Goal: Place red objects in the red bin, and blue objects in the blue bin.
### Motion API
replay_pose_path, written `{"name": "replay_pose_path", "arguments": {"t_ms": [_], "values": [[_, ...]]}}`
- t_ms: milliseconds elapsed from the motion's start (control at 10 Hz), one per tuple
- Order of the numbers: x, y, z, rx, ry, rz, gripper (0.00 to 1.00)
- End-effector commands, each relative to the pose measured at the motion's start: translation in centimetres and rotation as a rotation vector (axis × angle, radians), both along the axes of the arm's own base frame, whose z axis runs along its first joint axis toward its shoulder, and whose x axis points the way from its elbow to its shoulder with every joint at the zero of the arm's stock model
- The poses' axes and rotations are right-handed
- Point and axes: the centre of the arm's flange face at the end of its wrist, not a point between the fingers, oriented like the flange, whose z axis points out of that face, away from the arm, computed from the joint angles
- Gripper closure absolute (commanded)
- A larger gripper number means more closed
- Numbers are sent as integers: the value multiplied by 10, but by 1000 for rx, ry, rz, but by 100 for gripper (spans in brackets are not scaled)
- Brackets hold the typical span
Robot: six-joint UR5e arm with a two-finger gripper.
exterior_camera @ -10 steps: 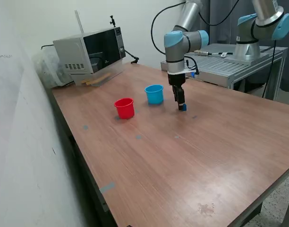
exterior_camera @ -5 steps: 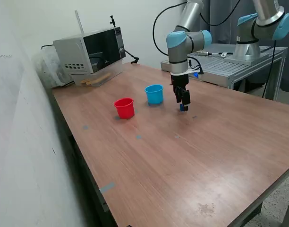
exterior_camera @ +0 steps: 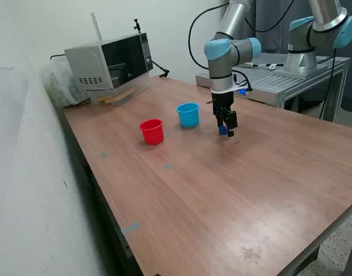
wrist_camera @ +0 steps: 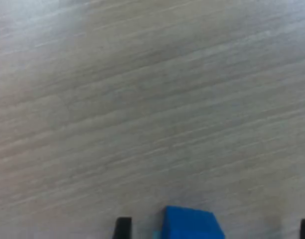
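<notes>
A small dark blue cube (exterior_camera: 222,130) lies on the wooden table (exterior_camera: 222,190), to the exterior view's right of the blue bin (exterior_camera: 188,114). My gripper (exterior_camera: 228,126) hangs just over the cube, open. In the wrist view the blue cube (wrist_camera: 191,225) sits between my gripper's (wrist_camera: 215,230) spread fingers (wrist_camera: 123,228), nearer one of them and touching neither. The red bin (exterior_camera: 152,131) stands further to the exterior view's left. Both bins are upright. No red objects show besides the red bin; what the bins hold is hidden.
A microwave (exterior_camera: 110,63) stands at the table's far corner. A second robot arm (exterior_camera: 320,29) rises from a metal bench (exterior_camera: 279,80) behind the table. A pale wall (exterior_camera: 26,172) runs along the exterior view's left.
My gripper has shifted slightly to the exterior view's right and turned about its axis, its fingers now spread wider. The blue cube has stayed where it was.
</notes>
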Motion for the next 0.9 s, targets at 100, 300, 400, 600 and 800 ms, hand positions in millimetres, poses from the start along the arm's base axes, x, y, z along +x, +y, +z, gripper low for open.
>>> {"name": "replay_pose_path", "arguments": {"t_ms": [100,300,400,600,800], "values": [[-7,18,18,13,32,-22,100],[-6,23,18,13,32,-29,100],[-6,23,16,13,29,-10,100],[-6,27,16,13,29,-9,100],[-8,36,18,16,31,1,100]]}}
